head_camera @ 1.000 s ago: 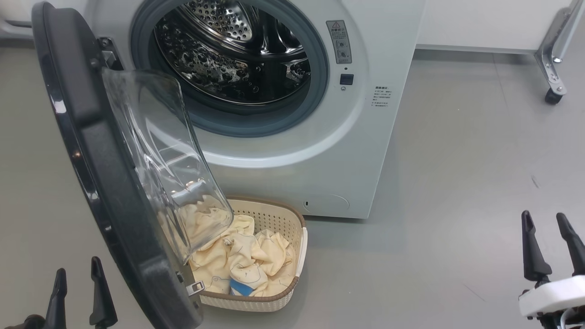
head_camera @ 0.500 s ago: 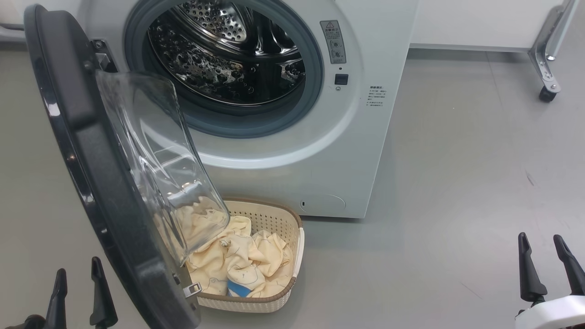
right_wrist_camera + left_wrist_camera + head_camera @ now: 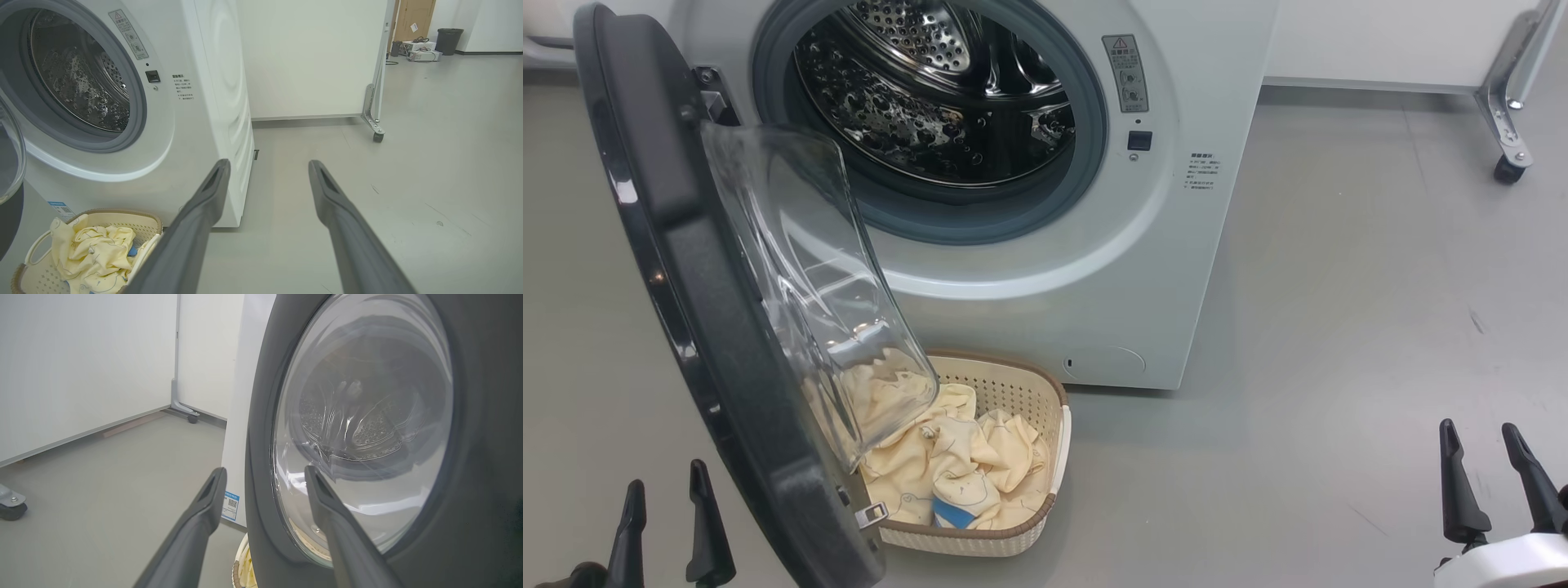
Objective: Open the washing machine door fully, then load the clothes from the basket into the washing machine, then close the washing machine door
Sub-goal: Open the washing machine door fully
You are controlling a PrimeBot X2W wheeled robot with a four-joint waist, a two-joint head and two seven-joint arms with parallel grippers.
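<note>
Washing machine (image 3: 1160,269): big, rigid, won't shift. Its drum (image 3: 931,98) is open and looks empty. Washing machine door (image 3: 678,310) swings out on the left hinge, roughly square to the front, not fully back. Likely stiff and heavyish. Glass bowl (image 3: 800,269) is slippery and breakable, so push on the dark ring (image 3: 261,416), not the glass. Floor (image 3: 1339,327) on the right gives open room; the left is cramped by the door. Basket (image 3: 1058,400) sits on the floor just before the machine's base, its left part under the door's lower edge. Clothes (image 3: 964,465) lie heaped in the basket, soft, light, floppy; pinch a raised fold from the right. Left gripper (image 3: 666,475): jaws wide, empty, near the door's outer face. Right gripper (image 3: 1476,425): jaws wide, empty, well apart from the basket.
</note>
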